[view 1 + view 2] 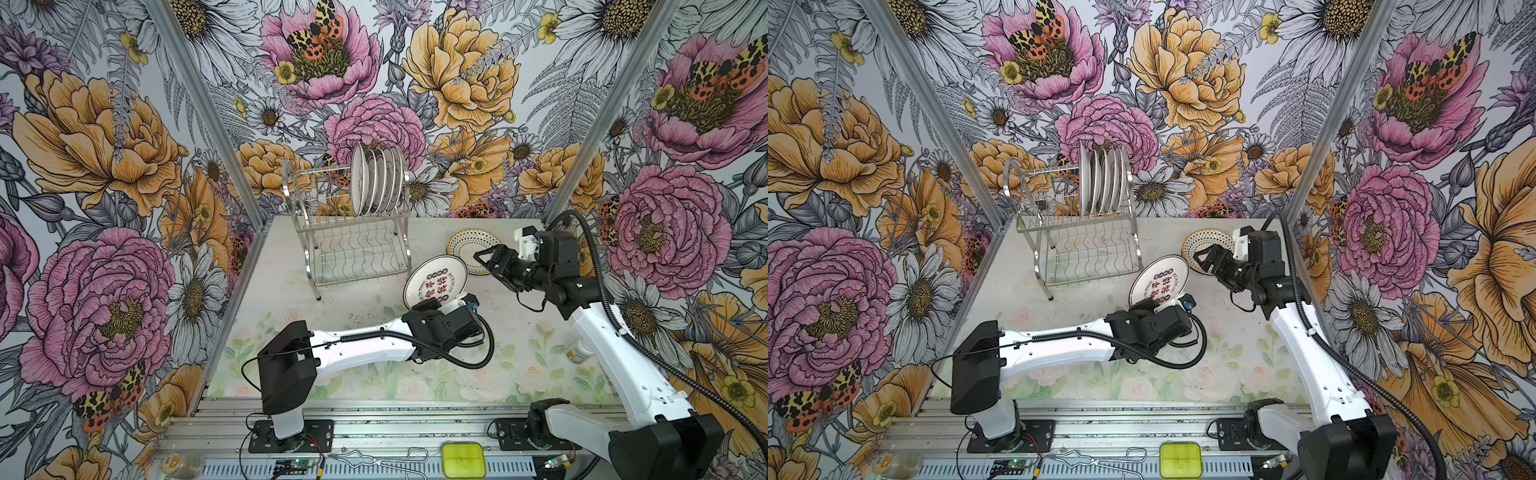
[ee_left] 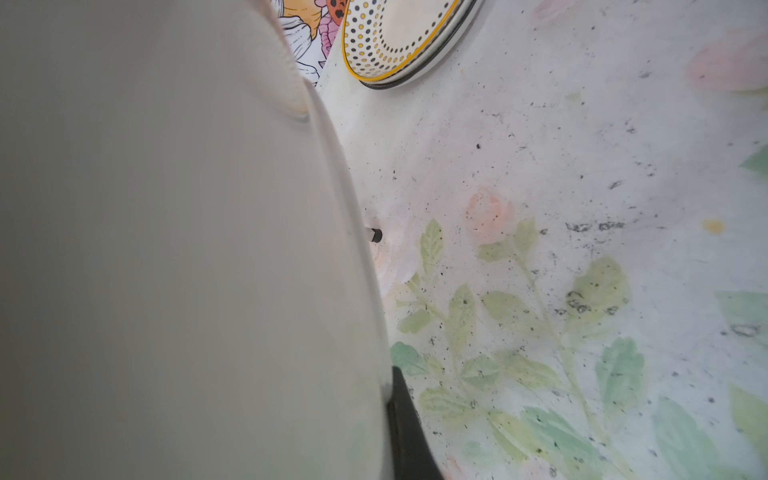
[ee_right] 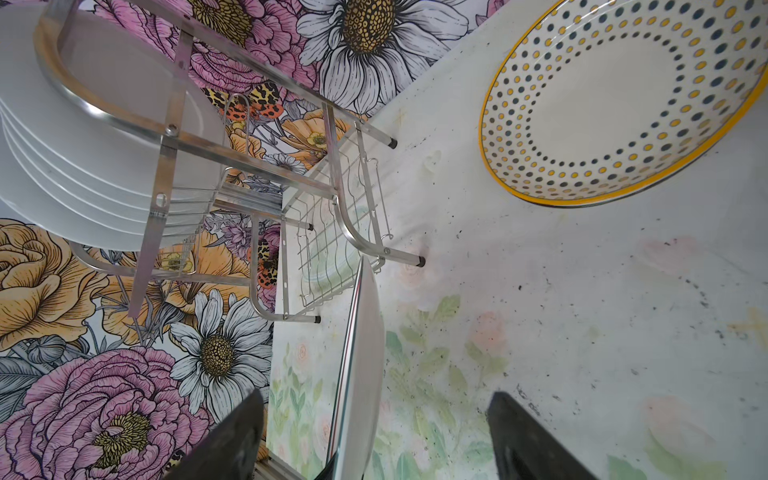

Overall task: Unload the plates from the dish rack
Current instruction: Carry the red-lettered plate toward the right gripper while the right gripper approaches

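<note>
**dishwatcher:** Table (image 1: pixel 365 303) rundown please, biggest stuff first?

**me:** Sure. On it, the dish rack (image 1: pixel 357 226) stands at the back near the wall, up on its legs. Its upper tier has a row of white plates (image 1: pixel 376 180) on edge, all bunched at the right-hand end in both top views.

**dishwatcher:** And the loose ones? What are your grippers doing?

**me:** The lettered plate (image 1: pixel 435 282), the one with red and black characters, is tilted up in front of the rack's right corner. My left gripper (image 1: pixel 430 303) is clamped tight on its lower rim. The dotted plate (image 1: pixel 465 245), the one with the yellow edge, lies flat near the back right corner of the table.

My right gripper (image 1: pixel 484 264) hangs over the dotted plate's near side with its jaws spread wide and nothing in them. It sits just beside the lettered plate's rim. In my right wrist view that rim runs edge-on between my jaws. Honestly can't tell if it's touching.
</note>
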Action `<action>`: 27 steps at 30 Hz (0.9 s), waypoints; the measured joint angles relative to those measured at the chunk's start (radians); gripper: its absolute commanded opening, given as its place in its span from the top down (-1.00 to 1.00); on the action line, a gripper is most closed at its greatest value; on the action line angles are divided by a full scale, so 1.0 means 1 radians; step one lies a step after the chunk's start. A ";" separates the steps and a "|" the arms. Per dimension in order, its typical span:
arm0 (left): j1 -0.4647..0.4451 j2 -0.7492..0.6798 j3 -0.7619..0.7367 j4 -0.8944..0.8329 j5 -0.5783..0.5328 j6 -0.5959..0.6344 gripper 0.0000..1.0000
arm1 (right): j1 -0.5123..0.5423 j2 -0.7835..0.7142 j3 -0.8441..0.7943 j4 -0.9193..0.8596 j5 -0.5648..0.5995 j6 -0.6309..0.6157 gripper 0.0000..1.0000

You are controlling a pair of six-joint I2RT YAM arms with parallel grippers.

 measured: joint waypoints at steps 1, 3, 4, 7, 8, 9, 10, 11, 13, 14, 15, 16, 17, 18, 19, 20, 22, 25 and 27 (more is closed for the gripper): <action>-0.002 0.003 -0.002 0.023 -0.019 0.019 1.00 | 0.008 0.002 0.000 0.000 0.006 0.000 -0.69; -0.003 0.003 -0.010 0.079 -0.053 0.054 1.00 | 0.021 0.008 0.000 0.000 0.010 0.001 -0.69; -0.005 0.003 -0.017 0.112 -0.074 0.077 1.00 | 0.026 0.013 0.000 0.000 0.013 0.001 -0.68; -0.006 0.006 -0.029 0.189 -0.114 0.134 1.00 | 0.036 0.031 0.000 0.000 0.016 0.000 -0.67; -0.006 0.010 -0.029 0.211 -0.127 0.151 1.00 | 0.037 0.035 0.000 0.000 0.016 -0.001 -0.66; -0.006 0.016 -0.029 0.236 -0.140 0.167 1.00 | 0.039 0.039 0.000 0.000 0.017 -0.001 -0.64; -0.006 0.025 -0.028 0.256 -0.151 0.182 1.00 | 0.039 0.043 0.000 0.000 0.016 -0.001 -0.62; -0.006 0.037 -0.025 0.269 -0.161 0.194 1.00 | 0.039 0.045 0.000 0.001 0.016 -0.001 -0.60; -0.006 0.081 -0.004 0.289 -0.179 0.219 1.00 | 0.039 0.049 0.000 0.003 0.012 -0.001 -0.51; -0.006 0.100 0.005 0.294 -0.182 0.228 1.00 | 0.039 0.050 0.000 0.008 0.010 -0.003 -0.46; -0.006 0.123 0.013 0.298 -0.183 0.235 1.00 | 0.039 0.053 0.000 0.013 0.005 -0.004 -0.38; -0.006 0.140 0.019 0.301 -0.184 0.239 1.00 | 0.039 0.056 0.000 0.017 0.003 -0.003 -0.30; -0.006 0.149 0.021 0.305 -0.184 0.245 1.00 | 0.039 0.059 0.000 0.021 0.001 -0.007 -0.24; -0.006 0.156 0.023 0.307 -0.184 0.247 1.00 | 0.039 0.065 -0.002 0.024 -0.003 -0.005 -0.20; -0.006 0.159 0.023 0.307 -0.183 0.254 1.00 | 0.039 0.070 -0.004 0.028 -0.006 -0.006 -0.14; -0.006 0.159 0.023 0.307 -0.183 0.255 1.00 | 0.039 0.076 -0.007 0.032 -0.007 -0.006 -0.08; -0.006 0.159 0.034 0.308 -0.183 0.258 1.00 | 0.039 0.086 -0.018 0.043 -0.010 -0.005 0.02; -0.006 0.159 0.048 0.317 -0.184 0.258 1.00 | 0.039 0.100 -0.037 0.055 -0.010 -0.007 0.18; -0.006 0.158 0.050 0.320 -0.184 0.258 1.00 | 0.039 0.105 -0.049 0.062 -0.010 -0.008 0.28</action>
